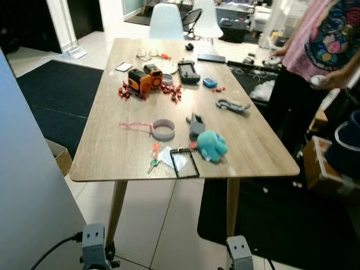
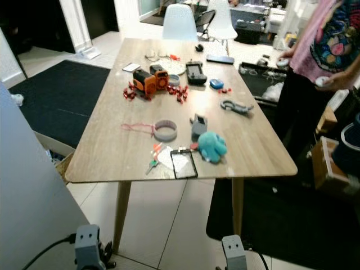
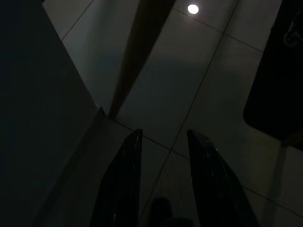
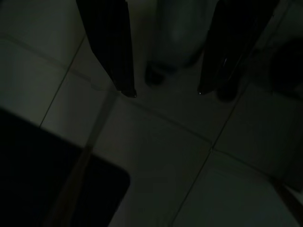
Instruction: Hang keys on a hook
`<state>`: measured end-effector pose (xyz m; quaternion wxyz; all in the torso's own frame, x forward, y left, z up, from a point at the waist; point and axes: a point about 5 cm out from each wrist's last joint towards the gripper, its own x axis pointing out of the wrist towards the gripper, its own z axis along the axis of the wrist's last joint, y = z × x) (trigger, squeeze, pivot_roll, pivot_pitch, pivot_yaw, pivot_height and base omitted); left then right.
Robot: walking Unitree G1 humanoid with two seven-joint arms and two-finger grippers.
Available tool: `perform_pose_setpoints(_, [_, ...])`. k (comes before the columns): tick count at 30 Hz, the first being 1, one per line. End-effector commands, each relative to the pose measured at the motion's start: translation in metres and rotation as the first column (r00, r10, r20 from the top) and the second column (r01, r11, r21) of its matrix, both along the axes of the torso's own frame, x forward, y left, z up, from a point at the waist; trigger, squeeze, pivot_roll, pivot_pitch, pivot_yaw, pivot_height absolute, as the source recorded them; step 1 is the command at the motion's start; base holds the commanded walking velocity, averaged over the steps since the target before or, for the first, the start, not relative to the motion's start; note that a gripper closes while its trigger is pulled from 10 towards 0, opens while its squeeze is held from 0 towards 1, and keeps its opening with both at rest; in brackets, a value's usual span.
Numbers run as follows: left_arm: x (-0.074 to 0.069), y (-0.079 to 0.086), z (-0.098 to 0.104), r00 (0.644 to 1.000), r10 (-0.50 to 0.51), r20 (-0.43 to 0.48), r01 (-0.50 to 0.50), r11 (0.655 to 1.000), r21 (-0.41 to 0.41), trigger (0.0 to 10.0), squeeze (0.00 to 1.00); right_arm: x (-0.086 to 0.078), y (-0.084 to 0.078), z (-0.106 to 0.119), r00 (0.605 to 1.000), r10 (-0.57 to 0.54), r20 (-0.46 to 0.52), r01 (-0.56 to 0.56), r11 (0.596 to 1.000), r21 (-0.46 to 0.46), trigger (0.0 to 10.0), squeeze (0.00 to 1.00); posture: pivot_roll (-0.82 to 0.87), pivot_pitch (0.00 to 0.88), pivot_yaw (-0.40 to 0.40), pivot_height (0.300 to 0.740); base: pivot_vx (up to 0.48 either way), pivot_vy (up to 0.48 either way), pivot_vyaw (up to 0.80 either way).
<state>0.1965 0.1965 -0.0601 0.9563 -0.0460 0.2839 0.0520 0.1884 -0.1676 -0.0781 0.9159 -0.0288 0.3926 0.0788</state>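
Observation:
A small bunch of keys (image 1: pixel 154 161) with green and orange tags lies near the front edge of the wooden table (image 1: pixel 112 157), beside a clear packet and a black-framed card (image 1: pixel 184 163). A grey hook-shaped clip (image 1: pixel 232 105) lies further back on the right side. Both arms hang idle below the table's front edge. My left gripper (image 3: pixel 164 132) is open over dim floor tiles next to a table leg. Open too, my right gripper (image 4: pixel 165 91) hangs above tiles and the corner of a dark rug.
A teal plush toy (image 1: pixel 212 145), a grey tape ring (image 1: pixel 163 130) and an orange device (image 1: pixel 144 79) lie on the table. A person in a pink shirt (image 1: pixel 315 45) stands at its right side. A white panel (image 1: pixel 28 185) stands close on my left. Black rugs flank the table.

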Motion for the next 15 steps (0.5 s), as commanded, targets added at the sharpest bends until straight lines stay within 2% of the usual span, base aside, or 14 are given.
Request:
perform_pose_setpoints(1, [-0.0038, 0.0009, -0.0025, 1.000, 0.003, -0.019, -0.003, 1.000, 0.003, 10.0, 0.00, -0.0090, -0.0062, -0.0041, 1.000, -0.010, -0.028, 0.010, 1.000, -0.014, 10.0, 0.00, 0.05, 0.048, -0.026, 0.740, 0.000, 0.000, 0.00])
perform_pose_setpoints(15, [-0.0031, 0.0019, -0.0021, 1.000, 0.011, -0.018, -0.011, 1.000, 0.000, 10.0, 0.00, -0.0088, -0.0061, -0.0041, 1.000, -0.011, -0.029, 0.011, 1.000, -0.013, 10.0, 0.00, 0.05, 0.053, -0.026, 0.740, 0.000, 0.000, 0.00])
